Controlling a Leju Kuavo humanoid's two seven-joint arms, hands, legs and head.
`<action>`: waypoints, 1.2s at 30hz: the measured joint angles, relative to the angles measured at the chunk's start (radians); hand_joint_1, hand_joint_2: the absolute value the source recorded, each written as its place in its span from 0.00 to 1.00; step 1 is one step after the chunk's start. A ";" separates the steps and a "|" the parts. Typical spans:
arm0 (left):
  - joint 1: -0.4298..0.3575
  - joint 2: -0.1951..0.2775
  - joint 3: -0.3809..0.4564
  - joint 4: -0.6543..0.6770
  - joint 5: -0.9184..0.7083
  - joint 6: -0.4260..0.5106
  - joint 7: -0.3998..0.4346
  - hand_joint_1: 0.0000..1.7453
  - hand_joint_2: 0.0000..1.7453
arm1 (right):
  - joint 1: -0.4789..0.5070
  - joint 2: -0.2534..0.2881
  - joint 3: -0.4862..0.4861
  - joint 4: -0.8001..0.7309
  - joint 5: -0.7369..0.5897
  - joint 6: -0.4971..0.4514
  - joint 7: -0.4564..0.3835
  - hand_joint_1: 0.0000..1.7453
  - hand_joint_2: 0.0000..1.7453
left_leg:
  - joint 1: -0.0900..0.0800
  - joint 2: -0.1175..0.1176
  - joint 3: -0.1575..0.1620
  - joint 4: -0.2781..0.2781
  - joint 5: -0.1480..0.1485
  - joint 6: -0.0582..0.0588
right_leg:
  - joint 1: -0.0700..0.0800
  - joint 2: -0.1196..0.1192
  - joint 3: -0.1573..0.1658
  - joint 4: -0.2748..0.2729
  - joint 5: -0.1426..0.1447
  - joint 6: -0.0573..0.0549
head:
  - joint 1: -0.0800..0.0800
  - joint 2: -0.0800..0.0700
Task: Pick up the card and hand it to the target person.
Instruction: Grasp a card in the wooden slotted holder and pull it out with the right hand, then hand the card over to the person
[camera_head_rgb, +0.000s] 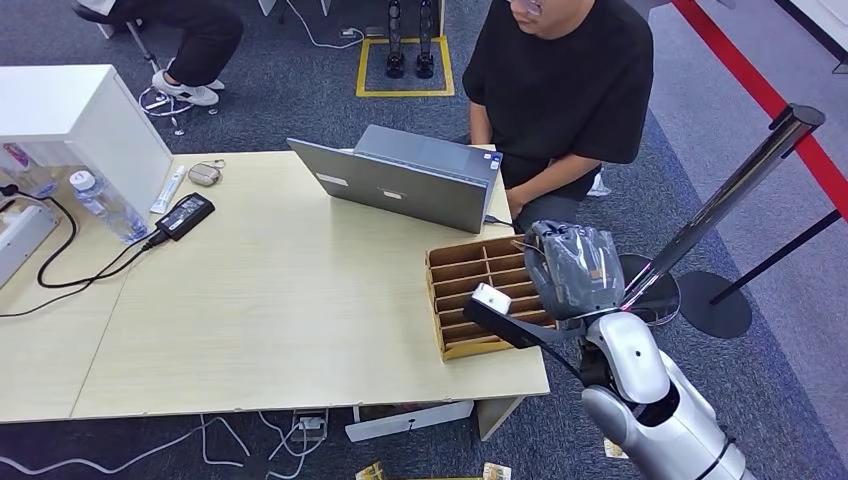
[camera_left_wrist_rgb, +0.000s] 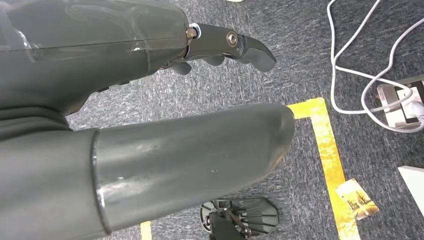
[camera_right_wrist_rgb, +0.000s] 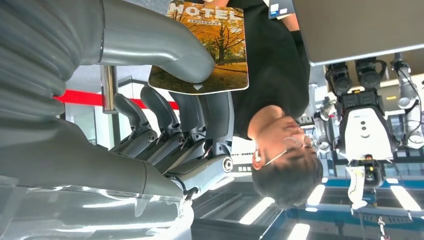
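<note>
Over table (camera_head_rgb: 280, 300), card (camera_right_wrist_rgb: 210, 45) in right hand (camera_right_wrist_rgb: 165, 100)

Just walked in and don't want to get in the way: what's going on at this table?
The robot's right hand holds a hotel card with an autumn-tree picture, pinched under its thumb, above the cardboard divider box at the table's right end. A person in a black shirt sits across the table behind an open laptop. The card has not been taken from the hand. The left hand hangs over the carpet, holding nothing.
</note>
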 joint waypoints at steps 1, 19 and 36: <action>0.000 0.000 0.000 0.000 0.000 0.000 0.000 0.00 0.00 | 0.000 -0.001 0.000 -0.004 0.000 0.000 0.000 0.88 1.00 | 0.000 0.000 0.000 0.000 0.000 0.000 | 0.000 0.000 0.000 0.000 0.000 0.000 | 0.000 0.000; -0.013 0.000 0.000 0.000 -0.027 -0.009 0.009 0.00 0.00 | -0.121 -0.005 -0.008 0.038 -0.057 -0.065 -0.063 0.82 1.00 | 0.000 -0.001 -0.001 0.000 0.000 0.000 | 0.000 0.000 0.000 0.000 0.000 0.000 | 0.000 0.000; -0.060 0.000 -0.004 0.000 -0.069 -0.039 0.038 0.00 0.00 | -0.363 0.055 -0.009 0.481 -0.178 -0.218 -0.185 0.84 1.00 | 0.000 -0.001 -0.001 0.000 0.001 0.001 | 0.000 -0.001 0.000 0.000 0.000 0.000 | 0.000 0.000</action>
